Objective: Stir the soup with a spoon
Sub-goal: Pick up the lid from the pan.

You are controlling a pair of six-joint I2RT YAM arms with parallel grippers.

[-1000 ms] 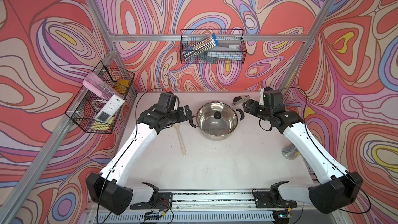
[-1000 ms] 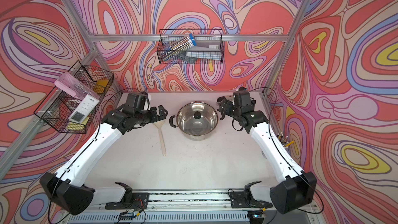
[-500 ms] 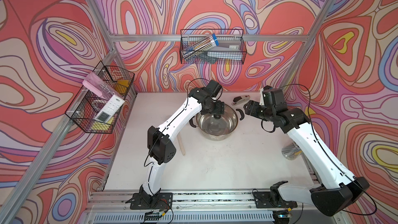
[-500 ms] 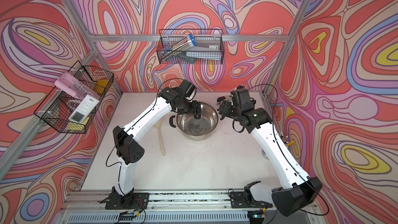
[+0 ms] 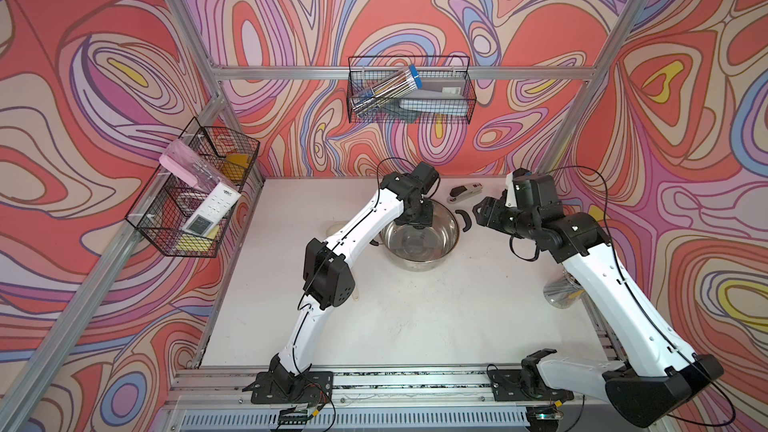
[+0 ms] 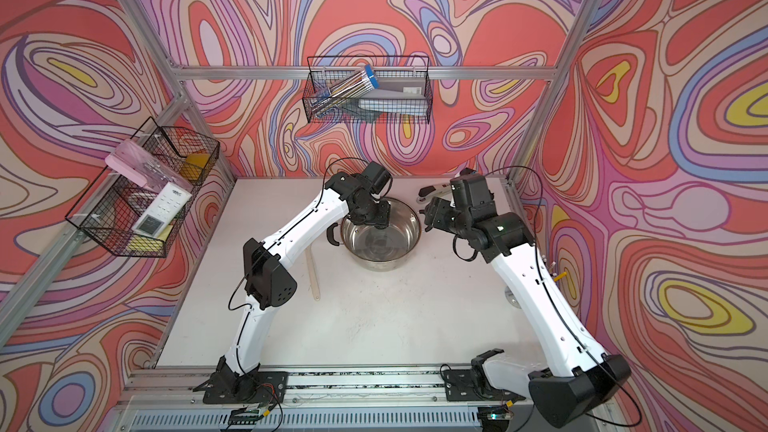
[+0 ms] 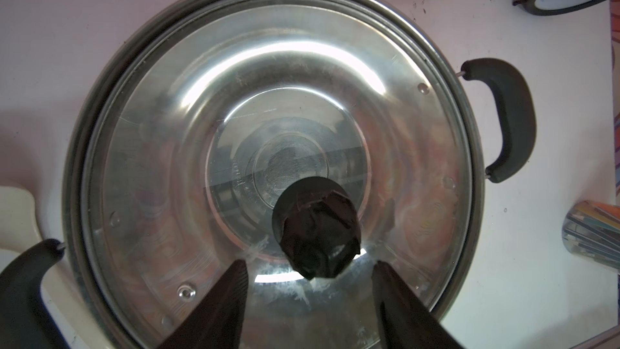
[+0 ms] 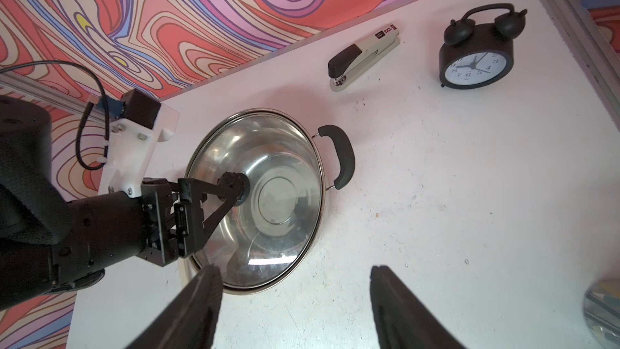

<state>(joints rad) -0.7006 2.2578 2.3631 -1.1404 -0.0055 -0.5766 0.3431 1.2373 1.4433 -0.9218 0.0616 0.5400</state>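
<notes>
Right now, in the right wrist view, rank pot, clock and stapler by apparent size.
1. pot: largest by far.
2. clock: about the stapler's length, but bulkier.
3. stapler: slimmest.

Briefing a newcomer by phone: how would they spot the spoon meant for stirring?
On the white table, find the steel pot under its glass lid. The cream ladle lies flat beside it, partly under the left arm. It is the only long, slim cream thing; the stapler and black alarm clock lie on the pot's other side.
</notes>
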